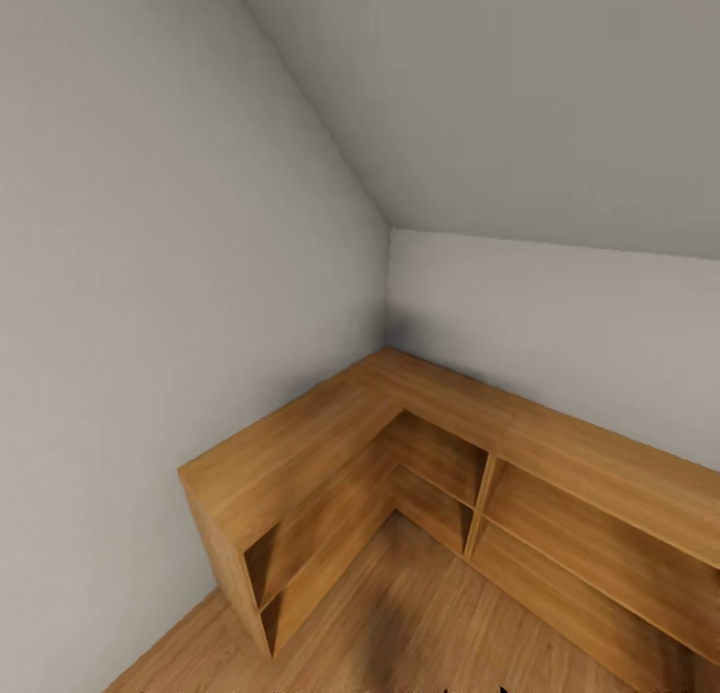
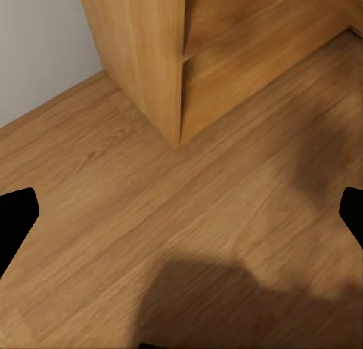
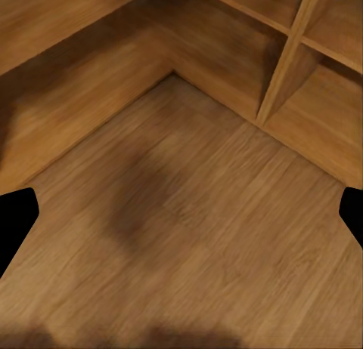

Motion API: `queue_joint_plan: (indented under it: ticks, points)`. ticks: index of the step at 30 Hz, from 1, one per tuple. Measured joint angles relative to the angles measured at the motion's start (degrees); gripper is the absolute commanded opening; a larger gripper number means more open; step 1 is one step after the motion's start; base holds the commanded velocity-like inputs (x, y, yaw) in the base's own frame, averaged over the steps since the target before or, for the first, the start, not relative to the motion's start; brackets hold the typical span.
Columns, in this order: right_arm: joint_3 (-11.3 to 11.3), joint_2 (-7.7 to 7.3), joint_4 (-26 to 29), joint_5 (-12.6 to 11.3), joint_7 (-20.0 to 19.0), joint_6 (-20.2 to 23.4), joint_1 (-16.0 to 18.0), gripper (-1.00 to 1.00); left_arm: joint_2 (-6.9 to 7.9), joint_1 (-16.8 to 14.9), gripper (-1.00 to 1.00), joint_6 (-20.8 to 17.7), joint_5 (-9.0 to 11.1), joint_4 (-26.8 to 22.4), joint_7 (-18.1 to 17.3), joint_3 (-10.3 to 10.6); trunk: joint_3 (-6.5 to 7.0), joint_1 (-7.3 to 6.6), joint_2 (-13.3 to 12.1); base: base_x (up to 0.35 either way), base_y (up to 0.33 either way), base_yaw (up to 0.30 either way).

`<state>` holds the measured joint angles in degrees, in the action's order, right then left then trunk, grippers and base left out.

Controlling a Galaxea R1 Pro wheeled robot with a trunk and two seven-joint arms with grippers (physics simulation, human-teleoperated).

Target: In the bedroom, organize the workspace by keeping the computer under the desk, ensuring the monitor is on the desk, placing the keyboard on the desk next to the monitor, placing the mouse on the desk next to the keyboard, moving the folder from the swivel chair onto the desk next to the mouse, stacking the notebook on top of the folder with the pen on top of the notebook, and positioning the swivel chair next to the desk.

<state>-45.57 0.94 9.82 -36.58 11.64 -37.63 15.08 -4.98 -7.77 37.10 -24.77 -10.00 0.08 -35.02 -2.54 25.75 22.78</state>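
Observation:
I face a room corner where a low L-shaped wooden shelf unit [image 1: 400,443] stands against two grey walls. My left gripper [image 2: 181,220] hangs open over the wooden floor [image 2: 151,213] near the end panel of the shelf unit [image 2: 144,54]; its black fingertips [image 2: 13,220] sit far apart at the picture's edges with nothing between them. My right gripper [image 3: 181,220] is also open above the floor [image 3: 197,236], pointing toward the inner corner of the shelf unit [image 3: 174,73]. Its fingertips [image 3: 13,220] are likewise spread wide and hold nothing.
The shelf unit's open compartments [image 1: 440,473] face into the room, split by an upright divider [image 1: 480,503]. An upright grey wall [image 1: 150,223] rises on the left. Wooden floor [image 1: 420,613] stretches in front of the shelves, with the robot's shadow on it.

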Motion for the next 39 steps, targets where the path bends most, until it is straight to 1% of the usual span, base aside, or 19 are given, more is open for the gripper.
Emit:
queue_joint_plan:
  ticks: [5, 13, 17, 22, 23, 25, 30, 39]
  points:
    - [0.0, -0.04, 0.0, -0.4, 0.0, 0.0, 0.0, 1.00, 0.00, 0.0, 1.00, 0.0, 0.0, 0.0, 0.0, 0.0, -0.46, -0.02, 0.0, 0.126, 0.118, -0.006]
    - [0.2, -0.06, 0.1, -0.6, 0.0, -0.1, 0.0, 1.00, 0.00, 0.0, 1.00, 0.0, -0.1, 0.0, 0.0, 0.0, -1.19, -0.02, 0.0, 0.223, 0.208, -0.028]
    - [1.3, -0.06, 0.1, -0.7, 0.0, -0.1, 0.0, 1.00, -0.04, 0.0, 1.00, 0.0, -0.1, 0.0, 0.0, 0.0, -1.53, -0.02, 0.0, 0.247, 0.231, -0.110]
    - [3.7, -0.06, 0.1, -0.7, 0.0, -0.2, 0.0, 1.00, -0.07, 0.0, 1.00, 0.0, -0.1, 0.0, 0.0, 0.0, -1.78, -0.03, 0.0, 0.249, 0.232, -0.190]
    - [4.5, -0.06, 0.1, -0.7, 0.0, -0.3, 0.0, 1.00, -0.08, 0.0, 1.00, 0.0, -0.1, 0.0, 0.0, 0.1, -1.80, -0.02, 0.0, 0.222, 0.199, -0.231]
    - [5.0, -0.06, 0.1, -0.7, 0.0, -0.3, 0.0, 1.00, -0.08, 0.0, 1.00, 0.0, -0.1, 0.0, 0.0, 0.1, -1.82, -0.02, 0.0, 0.171, 0.152, -0.239]
    - [5.6, -0.03, 0.2, -0.7, 0.0, -0.4, 0.0, 1.00, -0.08, 0.0, 1.00, 0.0, -0.1, 0.0, 0.0, 0.1, -1.86, -0.01, 0.0, 0.082, 0.073, -0.162]
    - [5.8, 0.09, 0.2, -0.7, 0.0, -0.4, 0.0, 1.00, -0.08, 0.0, 1.00, 0.0, -0.1, 0.0, 0.0, 0.1, -1.87, 0.00, 0.0, 0.015, 0.014, -0.040]
